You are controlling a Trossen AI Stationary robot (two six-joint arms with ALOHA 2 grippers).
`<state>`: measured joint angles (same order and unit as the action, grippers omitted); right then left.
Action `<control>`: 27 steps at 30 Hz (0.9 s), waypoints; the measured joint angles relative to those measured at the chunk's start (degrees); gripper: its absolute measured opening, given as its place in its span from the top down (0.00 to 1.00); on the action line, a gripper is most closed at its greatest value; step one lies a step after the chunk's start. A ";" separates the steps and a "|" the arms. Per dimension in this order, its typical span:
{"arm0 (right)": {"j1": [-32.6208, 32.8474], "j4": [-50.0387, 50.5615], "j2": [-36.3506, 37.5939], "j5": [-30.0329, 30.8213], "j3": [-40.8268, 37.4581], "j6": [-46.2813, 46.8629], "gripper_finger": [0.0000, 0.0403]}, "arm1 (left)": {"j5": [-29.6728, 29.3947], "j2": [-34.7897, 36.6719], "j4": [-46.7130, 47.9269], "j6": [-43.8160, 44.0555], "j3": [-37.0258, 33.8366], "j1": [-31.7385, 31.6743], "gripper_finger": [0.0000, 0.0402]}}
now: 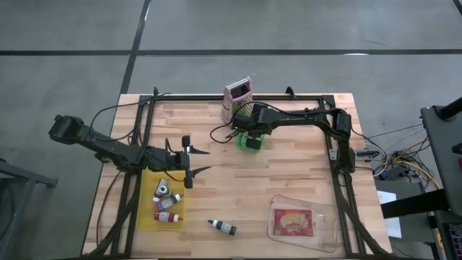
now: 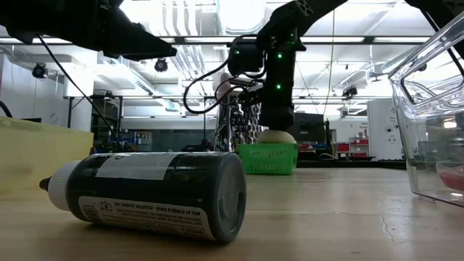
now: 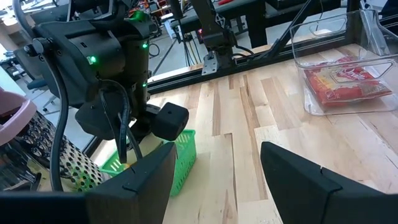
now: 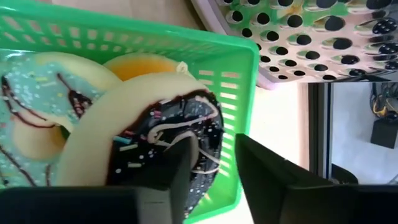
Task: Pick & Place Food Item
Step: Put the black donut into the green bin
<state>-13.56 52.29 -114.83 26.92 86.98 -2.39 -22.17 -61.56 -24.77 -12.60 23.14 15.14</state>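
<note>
The right gripper (image 4: 211,171) hung straight over the green basket (image 4: 239,106), its parted fingers straddling the chocolate donut (image 4: 165,134); the open left gripper (image 1: 193,160) waited well off

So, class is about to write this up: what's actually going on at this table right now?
The right gripper is down at the green basket near the table's far edge, its fingers parted around the rim of a chocolate-iced doughnut that leans on a blue-iced doughnut in the basket. The left gripper hangs open over the left of the table and holds nothing. A clear tray with a red packet sits at the near right.
</note>
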 joint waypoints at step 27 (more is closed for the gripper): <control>1.72 1.04 7.98 -1.13 0.00 2.85 0.23 | 0.10 0.00 0.00 -0.02 0.00 0.00 0.40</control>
<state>-11.84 53.34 -106.85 25.79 86.98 0.46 -22.07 -61.56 -24.77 -12.62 23.14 15.14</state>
